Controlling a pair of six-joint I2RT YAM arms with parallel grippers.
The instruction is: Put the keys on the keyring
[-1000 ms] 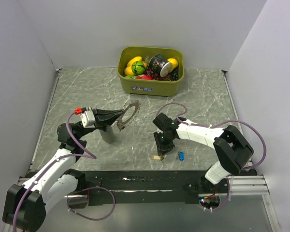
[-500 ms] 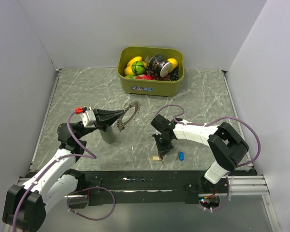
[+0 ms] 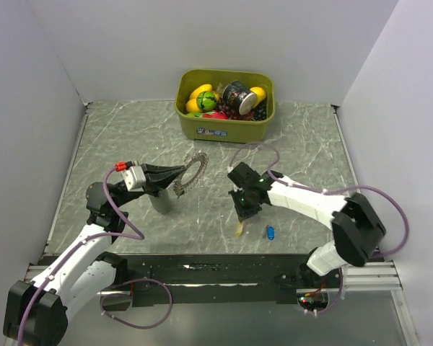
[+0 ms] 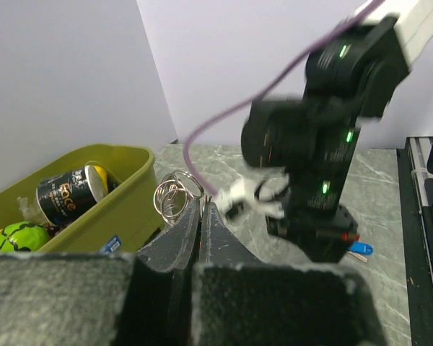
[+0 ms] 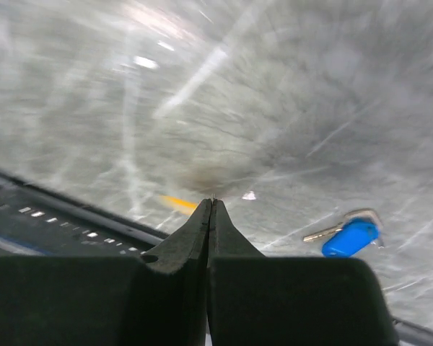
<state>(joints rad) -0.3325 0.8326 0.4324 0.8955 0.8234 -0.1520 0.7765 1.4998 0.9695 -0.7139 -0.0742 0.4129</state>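
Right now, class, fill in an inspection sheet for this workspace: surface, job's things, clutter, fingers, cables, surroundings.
Surface: grey marbled table.
Job's things: keyring in the left fingers; yellow key by the right fingers; blue key beside it; red key not seen.
Clutter: olive bin of toy fruit, far side.
Fingers: left fingers shut on keyring; right fingers shut, hold on yellow key unclear.
Cables: purple cables loop along both arms.
Surroundings: white walls, three sides.

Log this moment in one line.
left gripper: shut on keyring | right gripper: shut at yellow key, hold unclear | blue key: on table
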